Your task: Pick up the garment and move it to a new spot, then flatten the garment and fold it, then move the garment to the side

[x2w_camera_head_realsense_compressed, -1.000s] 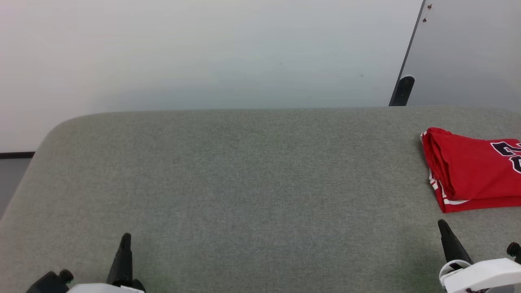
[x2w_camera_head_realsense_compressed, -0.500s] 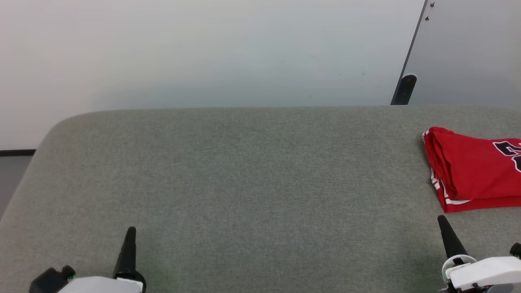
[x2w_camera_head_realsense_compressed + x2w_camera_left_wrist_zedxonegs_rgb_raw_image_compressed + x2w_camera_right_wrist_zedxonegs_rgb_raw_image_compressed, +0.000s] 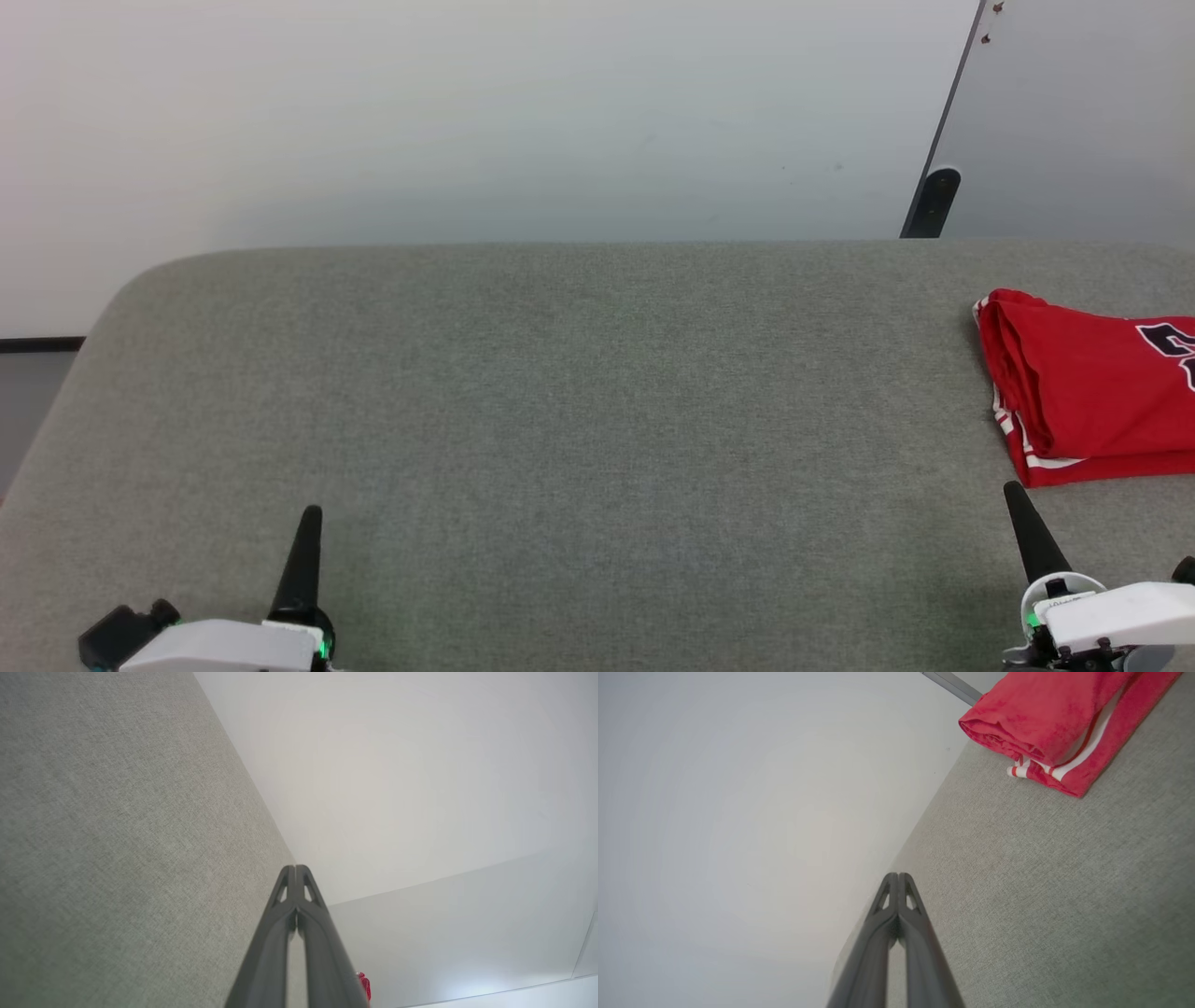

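- The red jersey (image 3: 1083, 392) lies as a compact folded bundle at the right end of the grey felt-topped table (image 3: 597, 392), close to the table's far edge and cut off by the head view's right border. Black-and-white lettering shows on its top layer, and striped white trim peeks out along its near side.
- Going by that tidy stack, the pick-up, flattening and folding look finished, and the jersey seems already set aside. Little, if anything, appears left to do.
- The left gripper (image 3: 311, 515) sits low over the table's near-left part, well apart from the jersey. Its fingers point toward the table's far edge and are clenched tip to tip on nothing.
- The right gripper (image 3: 1013, 492) sits over the table's near-right part, near the jersey's near side but not touching it. Its fingers are pressed together and empty.
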`<state>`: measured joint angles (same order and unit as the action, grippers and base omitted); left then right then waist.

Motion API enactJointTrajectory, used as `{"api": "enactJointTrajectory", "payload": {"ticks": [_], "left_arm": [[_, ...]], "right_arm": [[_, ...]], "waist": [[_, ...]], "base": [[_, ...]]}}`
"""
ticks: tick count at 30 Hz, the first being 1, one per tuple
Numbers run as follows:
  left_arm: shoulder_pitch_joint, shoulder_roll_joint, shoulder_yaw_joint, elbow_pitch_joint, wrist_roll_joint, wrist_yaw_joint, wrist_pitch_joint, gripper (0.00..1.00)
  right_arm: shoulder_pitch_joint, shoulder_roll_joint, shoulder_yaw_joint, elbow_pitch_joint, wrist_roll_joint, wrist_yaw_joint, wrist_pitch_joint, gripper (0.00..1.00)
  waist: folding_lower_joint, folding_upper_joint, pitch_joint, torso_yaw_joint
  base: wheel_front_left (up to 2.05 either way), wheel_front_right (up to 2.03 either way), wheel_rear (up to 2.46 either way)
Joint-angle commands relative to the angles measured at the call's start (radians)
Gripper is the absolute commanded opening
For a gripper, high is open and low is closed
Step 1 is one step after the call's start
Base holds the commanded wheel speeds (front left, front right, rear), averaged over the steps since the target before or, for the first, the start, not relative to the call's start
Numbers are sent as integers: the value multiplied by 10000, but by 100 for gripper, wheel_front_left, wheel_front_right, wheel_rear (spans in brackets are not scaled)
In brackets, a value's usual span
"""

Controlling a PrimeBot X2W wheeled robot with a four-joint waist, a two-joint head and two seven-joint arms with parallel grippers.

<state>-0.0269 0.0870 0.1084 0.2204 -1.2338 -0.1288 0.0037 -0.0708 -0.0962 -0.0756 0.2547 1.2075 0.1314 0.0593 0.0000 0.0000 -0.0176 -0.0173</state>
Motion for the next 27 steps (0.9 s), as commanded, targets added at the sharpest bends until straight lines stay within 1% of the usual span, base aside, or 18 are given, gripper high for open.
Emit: {"api": "enactJointTrajectory", "payload": {"ticks": [1, 14, 27], "left_arm": [[-217, -2, 42, -34, -242, -21, 60, 0], [-418, -108, 52, 44, -1295, -25, 384, 0], [-579, -205, 58, 117, -2158, -28, 638, 0]], "right_arm": [[-199, 8, -67, -96, 304, -8, 40, 0], [-269, 151, -162, -104, 1437, -9, 190, 0], [-329, 267, -255, -111, 2329, -9, 319, 0]], "waist": [[0, 0, 7, 6], [0, 0, 57, 48], [0, 0, 103, 87]], "base": [[0, 0, 0], [0, 0, 0], [0, 0, 0]]}}
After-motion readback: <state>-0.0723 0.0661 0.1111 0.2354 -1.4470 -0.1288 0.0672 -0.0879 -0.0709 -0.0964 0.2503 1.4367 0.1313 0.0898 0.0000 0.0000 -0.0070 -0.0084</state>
